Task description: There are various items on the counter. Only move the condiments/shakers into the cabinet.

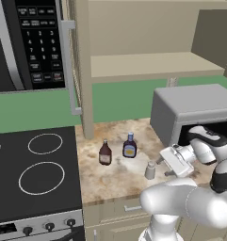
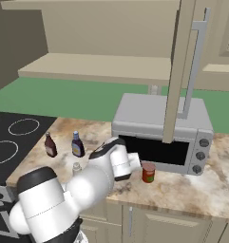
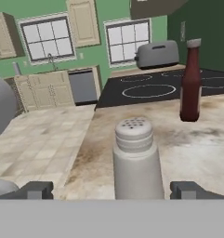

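Standing upright on the beige-brown speckled stone counter (image 1: 115, 176), the short grey-white shaker (image 3: 136, 158) is seen between the two dark finger tips of the gripper (image 3: 112, 189), whose jaws are spread wide apart and are not touching it. The slim brown-red bottle (image 1: 105, 152) and the dark bottle with blue cap and yellow label (image 1: 129, 145) are placed further back, near each other. A small red can (image 2: 148, 172) is set just in front of the grey boxy toaster oven (image 2: 158, 130). Above, the beige wall cabinet (image 1: 148, 63) is seen with its flat tan shelf bare.
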Motion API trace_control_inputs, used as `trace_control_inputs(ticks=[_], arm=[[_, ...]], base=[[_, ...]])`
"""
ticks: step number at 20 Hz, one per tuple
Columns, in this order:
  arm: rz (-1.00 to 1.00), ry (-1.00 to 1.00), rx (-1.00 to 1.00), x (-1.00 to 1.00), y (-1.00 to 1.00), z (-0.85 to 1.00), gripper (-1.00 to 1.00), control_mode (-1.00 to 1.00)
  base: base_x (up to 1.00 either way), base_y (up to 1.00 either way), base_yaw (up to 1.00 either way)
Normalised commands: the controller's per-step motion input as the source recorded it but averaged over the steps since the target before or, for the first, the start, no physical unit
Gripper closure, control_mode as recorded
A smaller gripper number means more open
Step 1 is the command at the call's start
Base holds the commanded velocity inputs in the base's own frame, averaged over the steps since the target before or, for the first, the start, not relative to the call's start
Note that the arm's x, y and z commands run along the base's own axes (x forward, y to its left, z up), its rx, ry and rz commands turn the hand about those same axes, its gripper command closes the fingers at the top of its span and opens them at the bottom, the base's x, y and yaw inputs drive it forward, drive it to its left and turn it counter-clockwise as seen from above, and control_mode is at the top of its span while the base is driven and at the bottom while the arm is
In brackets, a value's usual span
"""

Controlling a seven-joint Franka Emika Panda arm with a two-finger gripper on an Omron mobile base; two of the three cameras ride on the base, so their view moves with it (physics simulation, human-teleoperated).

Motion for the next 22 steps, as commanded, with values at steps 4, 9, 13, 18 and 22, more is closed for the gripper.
trace_control_inputs(ticks=[4,9,13,18,22], arm=[[0.00,-0.01,0.00,0.00,0.27,0.00,-1.00,-1.00],[-0.01,-0.01,0.00,0.00,0.13,0.00,-1.00,-1.00],[-0.04,-0.01,0.00,0.00,0.00,0.00,-1.00,-1.00],[-0.03,0.00,0.00,0.03,0.00,0.00,-1.00,-1.00],[-0.02,0.00,0.00,0.03,0.00,0.00,-1.00,-1.00]], base=[[0.00,0.00,0.00],[0.00,0.00,0.00],[0.00,0.00,0.00],[0.00,0.00,0.00],[0.00,0.00,0.00]])
